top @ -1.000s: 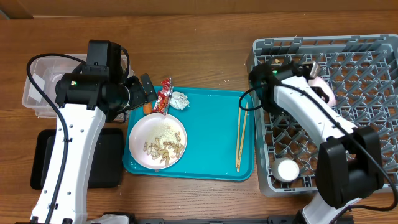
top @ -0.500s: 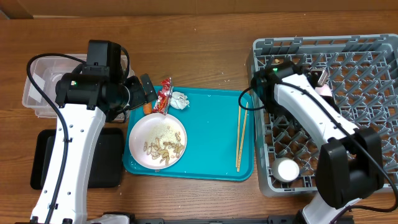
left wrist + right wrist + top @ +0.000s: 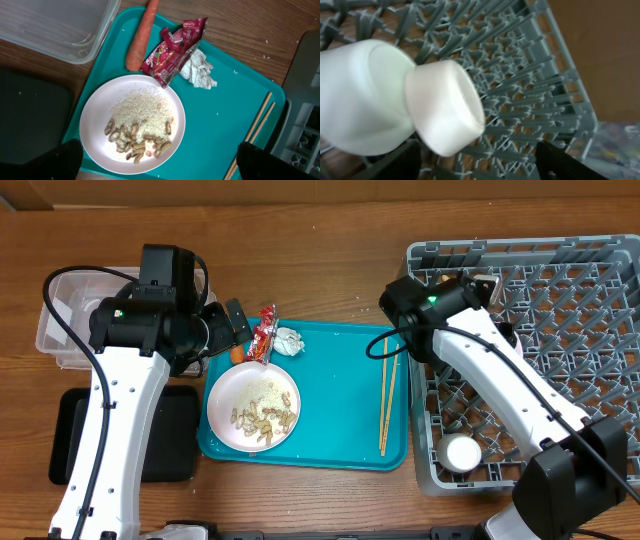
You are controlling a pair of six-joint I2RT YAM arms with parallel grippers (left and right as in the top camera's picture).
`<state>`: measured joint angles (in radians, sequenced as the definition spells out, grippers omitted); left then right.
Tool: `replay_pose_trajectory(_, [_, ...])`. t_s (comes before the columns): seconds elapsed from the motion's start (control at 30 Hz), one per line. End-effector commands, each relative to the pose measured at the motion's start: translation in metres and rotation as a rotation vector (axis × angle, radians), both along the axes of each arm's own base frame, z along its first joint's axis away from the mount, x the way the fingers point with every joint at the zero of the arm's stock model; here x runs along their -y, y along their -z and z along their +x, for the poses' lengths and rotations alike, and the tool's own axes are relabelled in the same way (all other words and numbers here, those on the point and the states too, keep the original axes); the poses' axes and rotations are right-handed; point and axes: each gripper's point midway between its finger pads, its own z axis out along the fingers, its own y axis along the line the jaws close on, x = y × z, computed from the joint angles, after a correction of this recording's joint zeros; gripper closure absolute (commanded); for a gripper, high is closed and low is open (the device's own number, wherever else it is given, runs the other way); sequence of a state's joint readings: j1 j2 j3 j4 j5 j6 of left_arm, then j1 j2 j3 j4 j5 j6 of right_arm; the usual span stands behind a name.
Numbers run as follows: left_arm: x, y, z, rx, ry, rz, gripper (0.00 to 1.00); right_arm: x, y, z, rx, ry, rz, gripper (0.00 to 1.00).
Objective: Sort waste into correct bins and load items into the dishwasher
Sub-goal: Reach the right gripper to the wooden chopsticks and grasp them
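Hanging over the teal tray [image 3: 220,125], the left pincer [image 3: 160,162] is wide apart and holds nothing. Right under it we see the white plate [image 3: 95,130], with peanut shells [image 3: 135,142] and pale crumbs on it. The red snack wrapper [image 3: 172,50] touches the plate's far rim and lies partly on the paper ball [image 3: 200,72]. The carrot [image 3: 142,37] lies just beside the wrapper, at the tray's edge. The chopsticks [image 3: 255,130] lie side by side near the other edge of the tray, next to the grey dish rack [image 3: 560,280]. Off the tray, on the bench [image 3: 320,240], we see the clear tub [image 3: 60,330]. The black tray [image 3: 70,440] lies just below it in the view from above. Both are by the left arm.

The right pincer [image 3: 477,160] is over the grey dish rack. It is wide apart too, with nothing between its fingers. Just past it a white cup and a pink cup lie tipped over on the pegs, their round feet toward us. We cannot tell if a finger touches them. From above, we see a second white cup [image 3: 462,452] in the rack's front corner on the tray side, well apart from the pincer.
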<state>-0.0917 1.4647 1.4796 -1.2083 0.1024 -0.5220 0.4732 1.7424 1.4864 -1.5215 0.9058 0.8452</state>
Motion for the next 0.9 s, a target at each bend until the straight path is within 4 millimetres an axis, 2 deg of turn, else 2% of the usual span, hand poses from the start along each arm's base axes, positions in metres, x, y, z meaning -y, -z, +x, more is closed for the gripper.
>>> replay_pose_trajectory(0.0, [-0.002, -0.003, 0.003, 0.01, -0.015, 0.004, 0.0, -0.032, 0.001, 0.003, -0.004, -0.061, 0.151, 0.21])
replay_pose_trajectory(0.13, [-0.002, -0.003, 0.003, 0.01, -0.015, 0.004, 0.0, -0.078, 0.01, 0.009, -0.058, -0.215, 0.338, 0.22])
replay_pose_trajectory(0.2, [-0.002, -0.003, 0.003, 0.01, -0.015, 0.004, 0.0, -0.109, 0.012, 0.01, -0.076, -0.314, 0.474, 0.23])
replay_pose_trajectory(0.27, [-0.002, -0.003, 0.003, 0.01, -0.015, 0.004, 0.0, -0.151, 0.011, 0.008, -0.103, -0.44, 0.664, 0.23])
replay_pose_trajectory(0.33, [-0.002, -0.003, 0.003, 0.009, -0.015, 0.004, 0.0, -0.187, 0.008, 0.003, -0.131, -0.536, 0.832, 0.29])
replay_pose_trajectory(0.4, [-0.002, -0.003, 0.003, 0.01, -0.015, 0.004, 0.0, -0.207, 0.006, 0.001, -0.144, -0.578, 0.941, 0.34])
replay_pose_trajectory(0.57, [-0.002, -0.003, 0.003, 0.01, -0.015, 0.004, 0.0, -0.21, 0.018, -0.003, -0.171, -0.575, 0.96, 0.37])
replay_pose_trajectory(0.6, [-0.002, -0.003, 0.003, 0.01, -0.015, 0.004, 0.0, -0.207, 0.032, -0.01, -0.214, -0.554, 0.95, 0.44])
replay_pose_trajectory(0.67, [-0.002, -0.003, 0.003, 0.009, -0.015, 0.004, 0.0, -0.199, 0.054, -0.022, -0.279, -0.52, 0.928, 0.48])
replay_pose_trajectory(0.77, [-0.002, -0.003, 0.003, 0.01, -0.015, 0.004, 0.0, -0.19, 0.087, -0.035, -0.35, -0.479, 0.898, 0.51])
replay_pose_trajectory(0.8, [-0.002, -0.003, 0.003, 0.01, -0.015, 0.004, 0.0, -0.183, 0.101, -0.037, -0.365, -0.456, 0.869, 0.52])
replay_pose_trajectory(0.87, [-0.002, -0.003, 0.003, 0.01, -0.015, 0.004, 0.0, -0.172, 0.117, -0.036, -0.367, -0.431, 0.817, 0.52])
